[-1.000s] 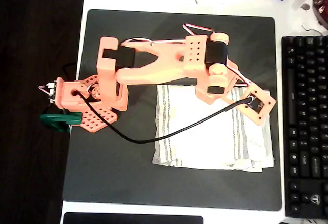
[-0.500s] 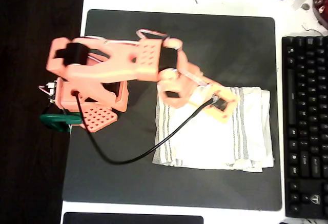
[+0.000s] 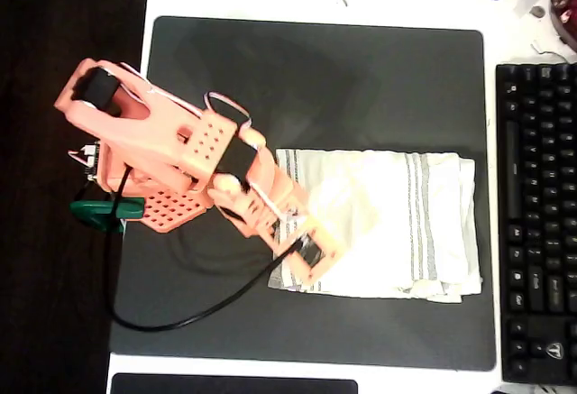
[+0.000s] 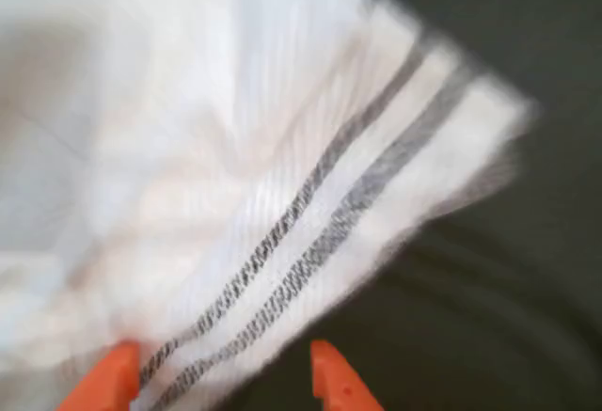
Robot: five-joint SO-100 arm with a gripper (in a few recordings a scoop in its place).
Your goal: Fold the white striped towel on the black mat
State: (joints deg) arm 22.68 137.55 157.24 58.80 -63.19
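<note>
End effector (image 4: 221,378) open over towel (image 3: 397,223); keyboard (image 3: 536,223) beside mat (image 3: 361,69).

no text, label, brand, number or sign can be read in either view. the black keyboard (image 3: 538,223), to the right of the black mat (image 3: 361,78) in the overhead view, has pale marks on its keys, but they are too small and blurred to make out as letters.
</note>
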